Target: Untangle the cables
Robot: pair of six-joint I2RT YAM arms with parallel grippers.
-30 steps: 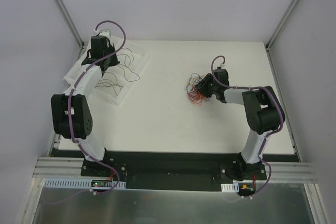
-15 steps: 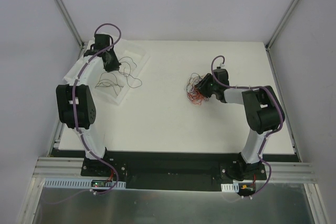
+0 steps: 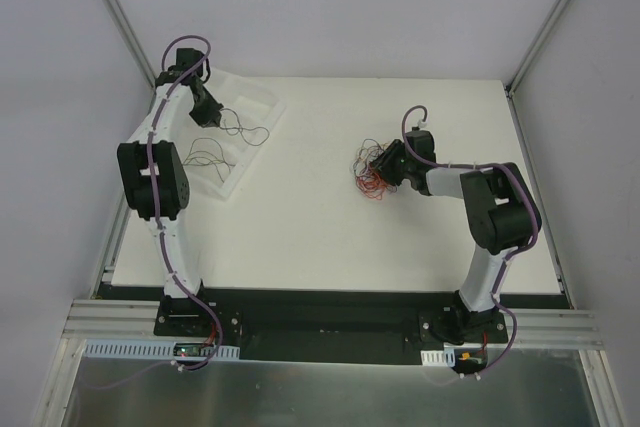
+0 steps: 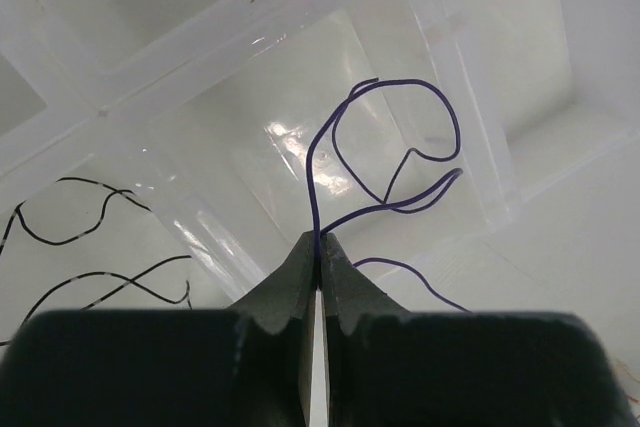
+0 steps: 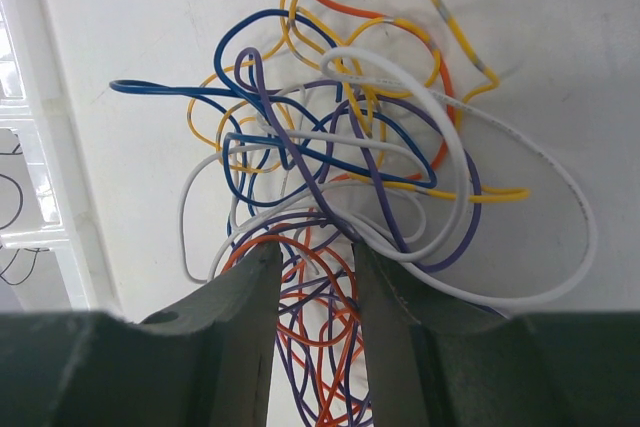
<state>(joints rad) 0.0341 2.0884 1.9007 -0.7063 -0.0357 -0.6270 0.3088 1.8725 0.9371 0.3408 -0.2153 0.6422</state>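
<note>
Looking down the left wrist, we see our left hand (image 4: 318, 267) pressed together on one purple cable (image 4: 313, 187), which rises to 12 o'clock and loops toward 1 o'clock over the clear tray (image 4: 150, 57). Our right hand (image 5: 314, 252) stands with its fingers apart. The tangle of cables (image 5: 340, 137) lies on the tabletop (image 5: 120, 27) at 12 o'clock, with some strands running into the gap.
</note>
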